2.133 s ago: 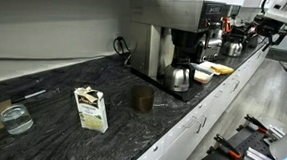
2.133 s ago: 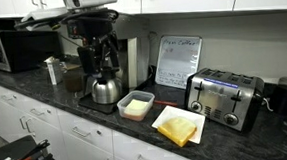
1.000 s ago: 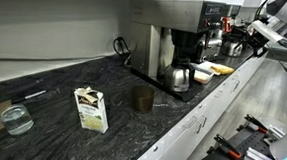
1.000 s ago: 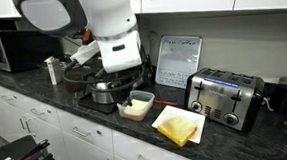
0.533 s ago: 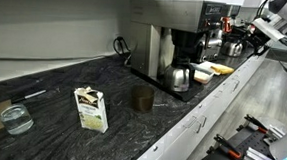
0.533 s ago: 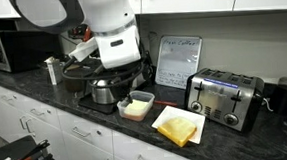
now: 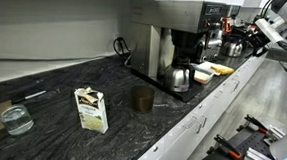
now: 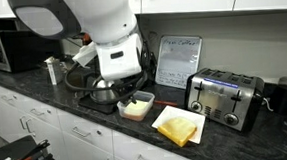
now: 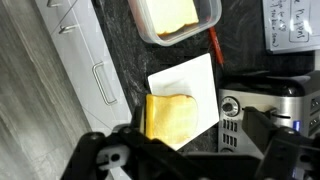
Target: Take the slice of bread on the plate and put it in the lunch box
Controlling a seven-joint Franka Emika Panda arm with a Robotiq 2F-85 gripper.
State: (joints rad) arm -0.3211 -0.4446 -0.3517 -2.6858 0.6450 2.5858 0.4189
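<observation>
The slice of bread (image 9: 170, 117) lay on the white plate (image 9: 190, 80) in the middle of the wrist view, overlapping the plate's lower left edge. Above it, at the top of that frame, sat the clear lunch box (image 9: 212, 12), which held a pale yellow piece. The end effector (image 9: 190, 158) filled the bottom of the wrist view as a dark shape just below the bread. Its fingers looked spread well apart with nothing between them.

In an exterior view the bread (image 8: 177, 131) showed as a yellow-tan piece on the plate (image 8: 181, 114) at lower centre, and the lunch box (image 8: 144, 95) stood just to the plate's left. The steel kettle (image 8: 104, 90) stood further left under the white arm, and the toaster (image 8: 225, 97) stood to the right of the plate. All of it rested on the dark stone desk (image 7: 51, 109).
</observation>
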